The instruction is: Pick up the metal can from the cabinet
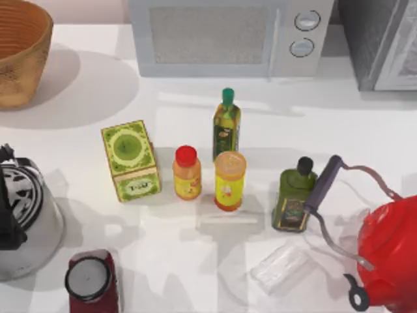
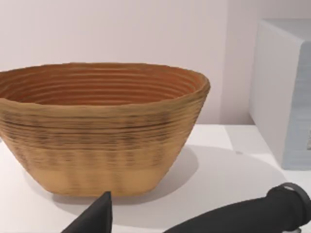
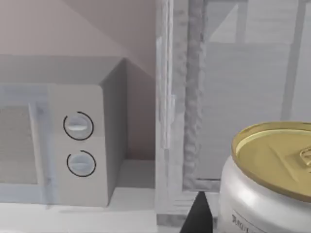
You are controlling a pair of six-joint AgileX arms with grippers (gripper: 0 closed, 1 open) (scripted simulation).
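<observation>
**Entry: right gripper (image 3: 200,216), at work.** One dark fingertip (image 3: 198,221) shows at the near edge of the right wrist view. Its partner is hidden, so whether the jaws are closed or merely set around something cannot be told.

**Entry: metal can (image 3: 265,194).** It has a silver-white body and a pale gold top, stands upright, and is very close to the wrist camera. It is just beside the visible fingertip, with its wall touching or nearly touching it; which of the two cannot be told. The can's base is cut off, so what it rests on is unknown.

**Entry: cabinet (image 3: 180,121).** It is grey with a white-framed panel and rises directly behind the can at the tabletop's far right corner.

**Entry: microwave (image 3: 77,145).** It has two round knobs and stands beside the cabinet along the tabletop's far edge.

**Entry: left gripper (image 2: 97,216).** It is idle near the woven basket (image 2: 97,121) at the tabletop's far left corner.

**Step in hand (judged).** The grasp-and-lift stage, with the can already at the gripper and in front of the cabinet's frame.

**Next move (judged).** It calls for a firm, level squeeze on the can's wall. A straight raise and retreat should follow, clear of the cabinet frame, keeping the can upright.
</observation>
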